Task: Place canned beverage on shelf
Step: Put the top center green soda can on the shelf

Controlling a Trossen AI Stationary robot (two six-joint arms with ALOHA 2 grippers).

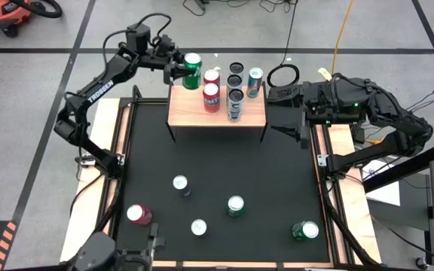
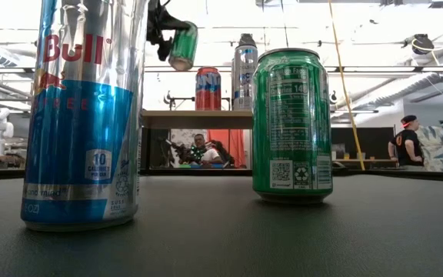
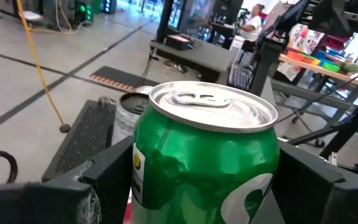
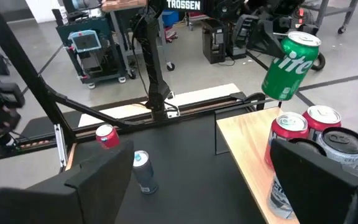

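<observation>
A green canned beverage (image 1: 193,70) hangs tilted above the far left corner of the shelf (image 1: 194,113), a light-wood board on black legs. My left gripper (image 1: 181,69) is shut on it; the low view shows it, the can (image 2: 183,46), above the shelf (image 2: 198,118). Several cans stand on the shelf, among them two red ones (image 1: 211,96) and a teal one (image 1: 255,79). My right gripper (image 4: 197,180) waits open beside the shelf's right end (image 1: 286,113), with nothing between its fingers. My left gripper pinches the green can's side wall (image 3: 166,162) between its two fingers (image 3: 114,168), below the rim. The fingers come nearly level from the table's far left. The can is lifted clear above the shelf and tilted (image 4: 289,65), with its silver top (image 3: 213,106) showing.
On the black table (image 1: 277,181) stand loose cans: a silver-blue one (image 1: 180,183), a red one (image 1: 138,214), a white-topped one (image 1: 199,227) and two green ones (image 1: 235,205) (image 1: 305,230). The shelf's near left part is bare wood. People show in the room behind.
</observation>
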